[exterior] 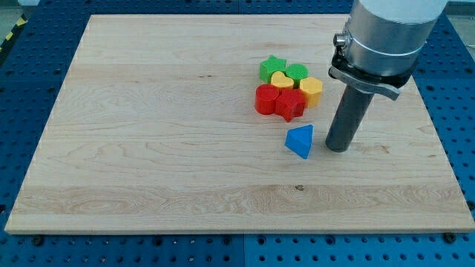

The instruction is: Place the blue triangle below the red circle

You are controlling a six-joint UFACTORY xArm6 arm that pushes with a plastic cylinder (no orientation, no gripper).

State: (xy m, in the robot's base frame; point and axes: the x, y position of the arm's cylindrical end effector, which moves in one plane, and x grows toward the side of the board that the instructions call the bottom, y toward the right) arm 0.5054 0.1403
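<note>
The blue triangle (300,141) lies on the wooden board, below and to the right of a tight cluster of blocks. In that cluster the red circle (266,99) is at the lower left, touching a red star (290,104). My tip (338,148) rests on the board just to the right of the blue triangle, with a small gap between them. The rod rises from the tip toward the view's top right.
The cluster also holds a green star (272,68), a green circle (297,73), a yellow heart (281,80) and a yellow hexagon (311,90). The wooden board (148,148) lies on a blue perforated table (460,89).
</note>
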